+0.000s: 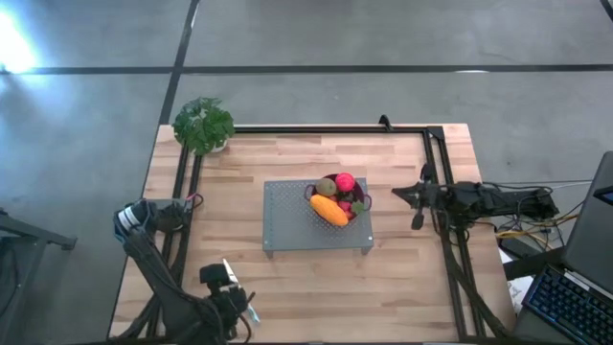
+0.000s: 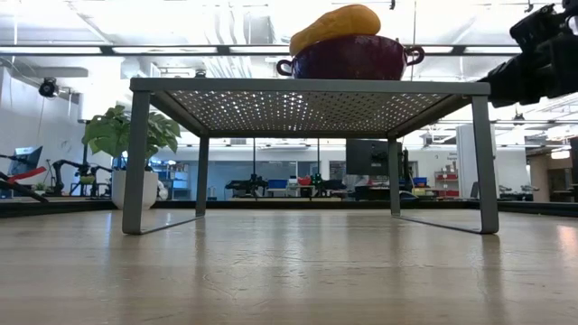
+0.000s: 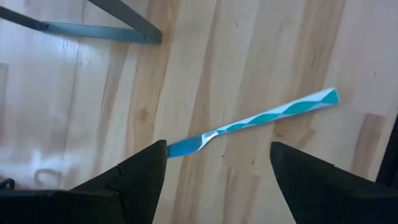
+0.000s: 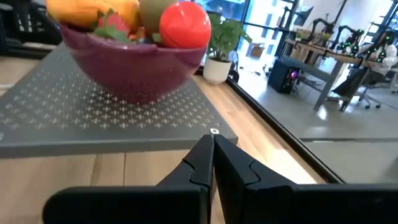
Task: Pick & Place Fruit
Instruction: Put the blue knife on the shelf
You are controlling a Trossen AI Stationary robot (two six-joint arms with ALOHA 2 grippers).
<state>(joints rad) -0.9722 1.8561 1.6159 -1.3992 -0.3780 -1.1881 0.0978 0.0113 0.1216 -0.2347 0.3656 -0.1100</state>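
The left wrist and high cams show the knife [image 3: 252, 122] – left hand [image 3: 214, 180] released above it. Orange fruit [image 1: 329, 210] lies diagonally in the bowl [image 1: 356, 217]. Right hand [image 4: 212, 163] clenched, empty.

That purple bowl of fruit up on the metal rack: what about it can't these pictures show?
- Bowl contents, low view: the rim hides all but the elongated orange fruit.
- Small pieces, high view: too small to identify.
- Orange fruit, right wrist view: cut off by the picture's edge.
- Left wrist view: shows a knife and part of the rack's legs, no bowl.
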